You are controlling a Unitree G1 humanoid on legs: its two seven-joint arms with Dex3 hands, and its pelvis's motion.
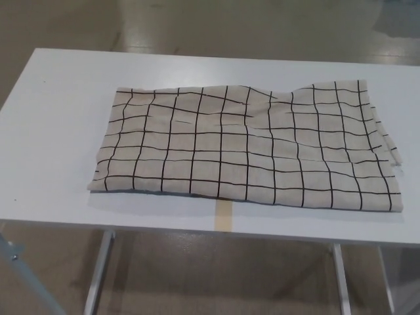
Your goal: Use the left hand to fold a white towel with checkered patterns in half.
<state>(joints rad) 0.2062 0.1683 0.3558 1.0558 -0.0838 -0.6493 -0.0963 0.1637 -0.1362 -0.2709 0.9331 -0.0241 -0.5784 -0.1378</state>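
A cream-white towel with a black grid pattern lies flat on the white table, spread wide from left to right. Its right edge shows doubled layers and small wrinkles near the top right corner. Neither of my hands shows in the head view.
A strip of tan tape sticks out from under the towel's front edge to the table's front edge. Metal table legs stand below, over a brownish floor. Bare table surface lies left of the towel and behind it.
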